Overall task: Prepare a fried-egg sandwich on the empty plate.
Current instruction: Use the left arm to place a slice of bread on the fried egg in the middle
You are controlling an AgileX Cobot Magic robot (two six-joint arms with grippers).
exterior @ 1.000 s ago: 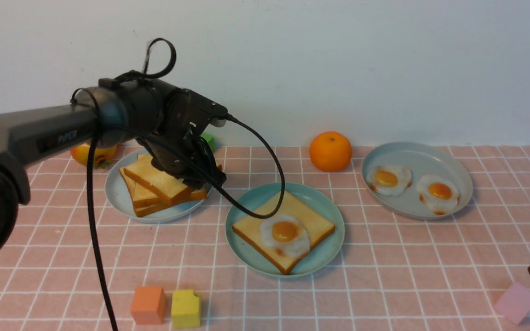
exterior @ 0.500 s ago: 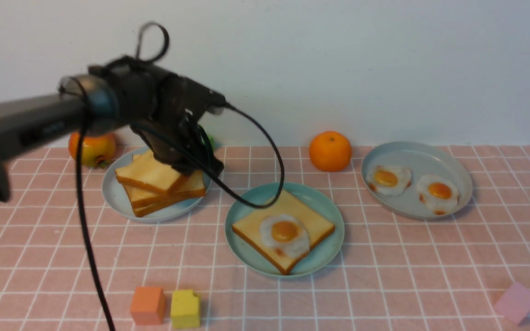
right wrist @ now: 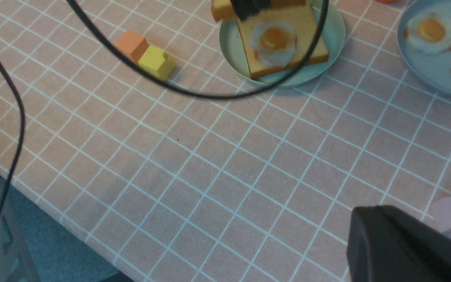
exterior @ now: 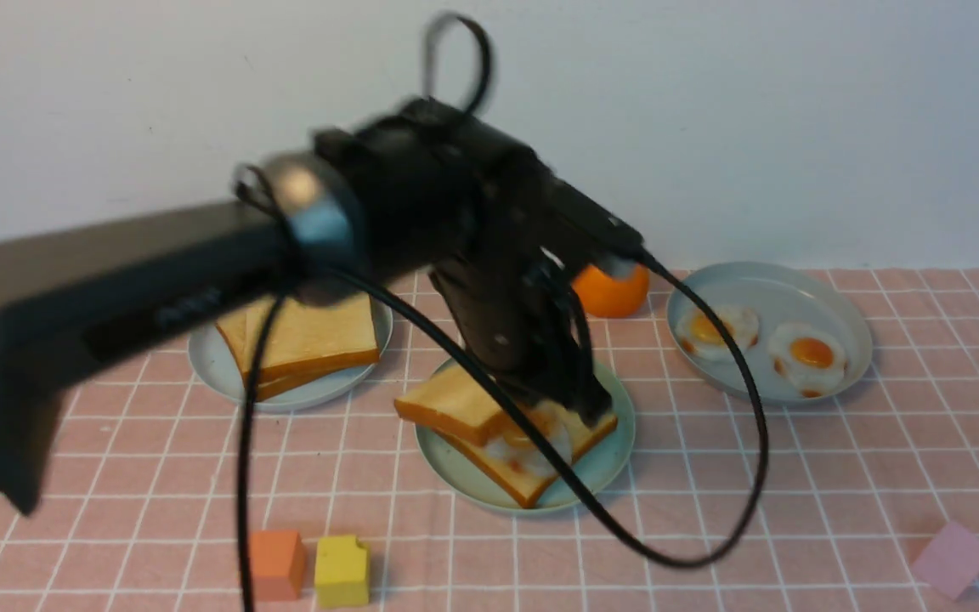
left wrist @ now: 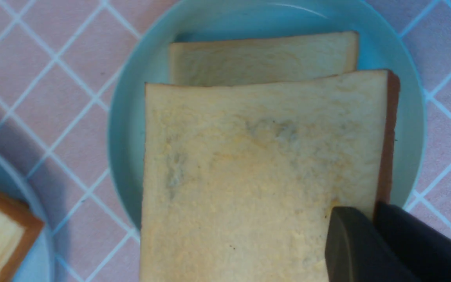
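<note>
The mint-green plate point(exterior: 613, 455) at the table's middle holds a toast slice point(exterior: 528, 486) with a fried egg point(exterior: 517, 449) on it. My left gripper point(exterior: 581, 410) is shut on the crust edge of a second toast slice point(exterior: 449, 405), which hangs tilted just above the egg and overhangs the plate's left side. In the left wrist view the held slice point(left wrist: 257, 176) covers the egg and most of the lower slice point(left wrist: 260, 58), with my left gripper point(left wrist: 374, 221) partway along its right edge. My right gripper point(right wrist: 368, 219) is shut and empty, high over the cloth near the front right.
A stack of plain toast point(exterior: 307, 340) sits on a paler plate point(exterior: 319, 393) at the left. A grey-blue dish point(exterior: 851, 370) with two eggs is at the right, with an orange point(exterior: 621, 297) behind. Orange point(exterior: 277, 563), yellow point(exterior: 342, 571) and pink point(exterior: 953, 557) blocks lie near the front edge. My left arm's cable point(exterior: 693, 557) loops over the cloth.
My left gripper shut on the top slice of the stack, lifted it and carried it right, over the egg-topped slice. The right gripper has moved out of the front view.
</note>
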